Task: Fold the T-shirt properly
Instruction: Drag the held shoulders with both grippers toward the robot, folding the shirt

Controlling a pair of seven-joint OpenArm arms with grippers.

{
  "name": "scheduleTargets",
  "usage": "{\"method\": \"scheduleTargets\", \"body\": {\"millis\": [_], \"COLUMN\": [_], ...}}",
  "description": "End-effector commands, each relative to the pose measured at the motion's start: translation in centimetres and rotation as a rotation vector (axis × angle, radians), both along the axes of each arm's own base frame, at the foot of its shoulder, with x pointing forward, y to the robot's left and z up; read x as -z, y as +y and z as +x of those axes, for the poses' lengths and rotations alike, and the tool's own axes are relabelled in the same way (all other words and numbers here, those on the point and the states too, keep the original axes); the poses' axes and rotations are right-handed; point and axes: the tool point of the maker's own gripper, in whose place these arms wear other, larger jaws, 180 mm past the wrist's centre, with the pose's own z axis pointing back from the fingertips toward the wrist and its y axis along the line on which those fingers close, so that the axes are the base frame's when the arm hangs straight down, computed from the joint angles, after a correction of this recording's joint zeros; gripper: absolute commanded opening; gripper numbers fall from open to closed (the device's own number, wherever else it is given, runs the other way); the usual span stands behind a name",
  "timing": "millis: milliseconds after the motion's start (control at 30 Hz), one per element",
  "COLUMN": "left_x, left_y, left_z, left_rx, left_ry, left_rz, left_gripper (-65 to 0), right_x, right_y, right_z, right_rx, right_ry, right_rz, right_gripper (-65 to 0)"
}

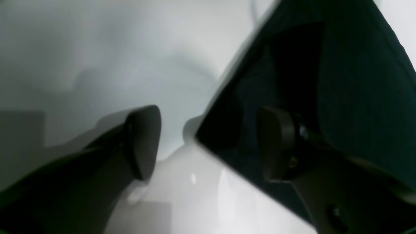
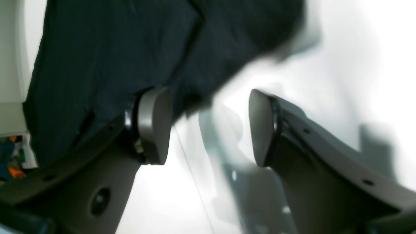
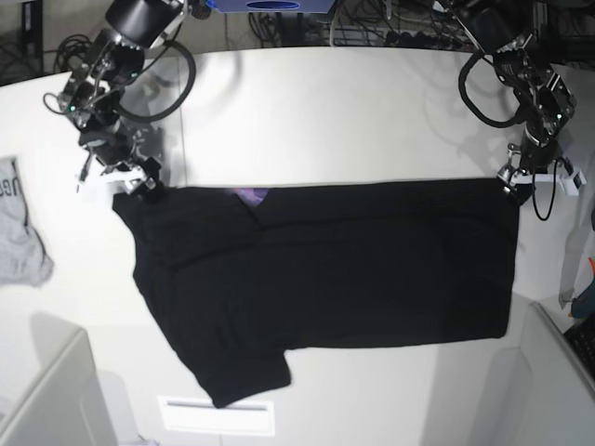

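The base camera looks steeply down from high above the white desk (image 3: 372,102), taking in most of its top, with the far edge at the top of the picture and both arms near the far corners. Each wrist camera sits just behind its own gripper, well above the desk surface and blurred. All three views share the black T-shirt (image 3: 353,269): its corner nearest the desk's right edge (image 1: 357,81), and its corner toward the left edge (image 2: 107,55).

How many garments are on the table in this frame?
2. The black T-shirt lies spread across the middle of the table. A small grey garment lies at the base view's left edge, partly cut off. More could lie out of frame.
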Motion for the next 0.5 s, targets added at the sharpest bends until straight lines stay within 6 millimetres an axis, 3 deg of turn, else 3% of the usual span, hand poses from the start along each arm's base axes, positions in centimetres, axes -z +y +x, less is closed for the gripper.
{"method": "scheduleTargets", "body": {"millis": [0, 67, 167, 333, 400, 467], "left_x": [0.2, 0.7, 1.5, 1.9, 1.8, 1.8], "left_y": [-0.2, -0.3, -0.6, -1.0, -1.0, -1.0], "left_z": [0.0, 0.2, 0.4, 1.3, 1.6, 1.6], "left_rx": [0.006, 0.000, 0.000, 0.000, -0.001, 0.000], "left_ry": [0.012, 0.015, 0.028, 0.025, 0.021, 0.022], "left_rz": [-0.014, -0.032, -0.056, -0.080, -0.083, -0.084], "left_gripper": [-20.4, -21.4, -31.3, -65.0, -65.0, -65.0], "right_x": [0.2, 0.3, 0.7, 1.3, 1.5, 1.7], "right_y": [-0.6, -1.6, -2.1, -2.6, -2.7, -3.0], "right_z": [0.2, 0.5, 0.8, 1.1, 1.3, 1.3], "right_rx": [0.008, 0.055, 0.071, 0.088, 0.100, 0.112], "right_ry": [0.015, 0.006, 0.010, 0.015, 0.009, 0.006], "right_rz": [-0.006, 0.004, 0.013, 0.024, 0.026, 0.023], "right_gripper": [-29.3, -29.3, -29.4, -30.8, -37.4, -50.3]}}
